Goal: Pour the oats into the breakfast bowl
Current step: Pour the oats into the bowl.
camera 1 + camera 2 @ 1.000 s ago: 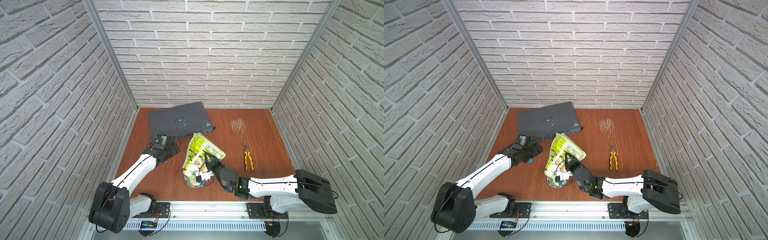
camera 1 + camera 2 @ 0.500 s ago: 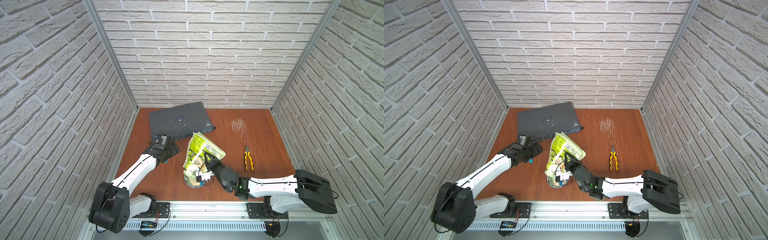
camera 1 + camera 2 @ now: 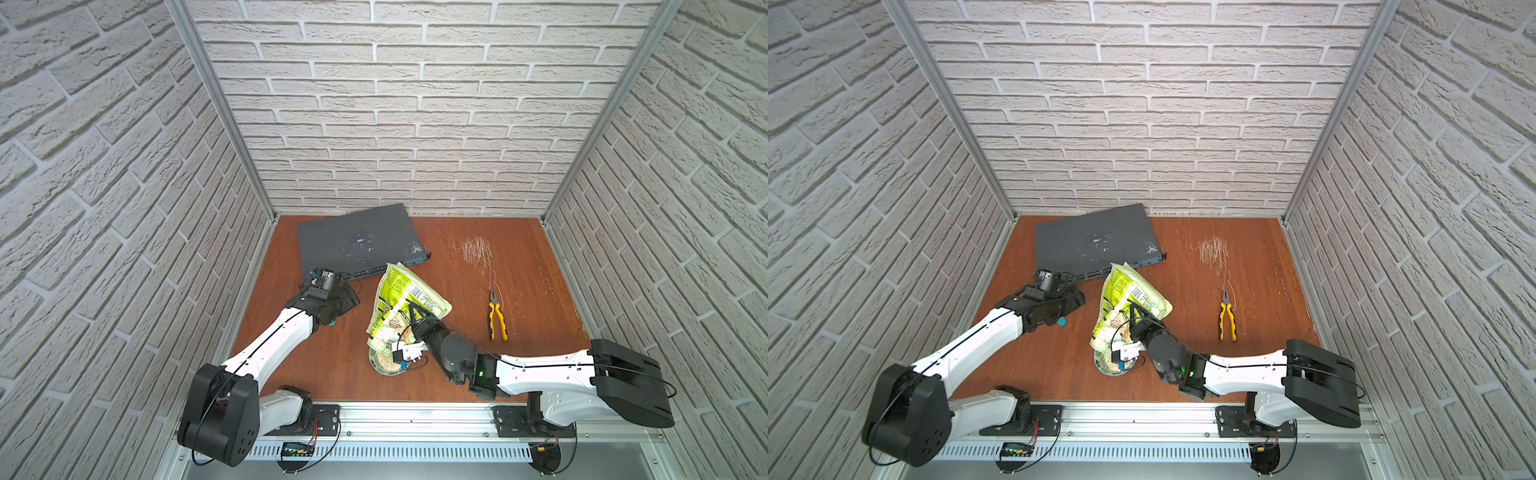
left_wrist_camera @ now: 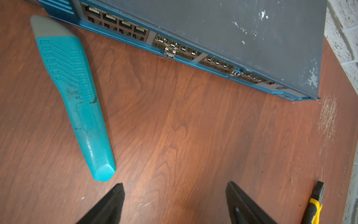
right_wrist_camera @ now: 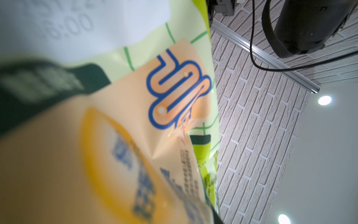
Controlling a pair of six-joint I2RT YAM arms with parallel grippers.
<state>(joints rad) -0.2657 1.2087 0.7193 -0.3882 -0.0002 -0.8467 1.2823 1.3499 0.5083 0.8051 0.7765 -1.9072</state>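
The oat pouch (image 3: 398,303) hangs upside down over the breakfast bowl (image 3: 389,374), which sits near the front edge of the table (image 3: 457,374), about midway across. The pouch's mouth dips to the bowl's rim and its sealed end tilts up toward the far wall. A layer of oats (image 3: 382,364) already lies in the bowl.

The right pincer (image 3: 413,318) is clamped on the pouch at mid-body, its dark fingers pressed into the film. The right wrist view shows blurred print right up against the lens, with brick wall and ceiling beside it.

The left pincer (image 4: 174,184) stands wide open and empty over bare wood at the left. It is just beside a teal utility knife (image 4: 77,100) and in front of the network switch (image 3: 357,245). Yellow-handled pliers (image 3: 497,316) lie well apart to the right.

I'd judge the pouch soft, slick and light. It creases wherever it is pinched, and its weight shifts as the flakes slide, so a hold across the middle or nearer the sealed end seems best. Squeezing near the mouth would choke the flow. The bowl is ceramic and small, so a knock from the pouch could nudge it.

Compared with a second ago, I can find no change. The pouch has the same tilt and both arms are where they were.
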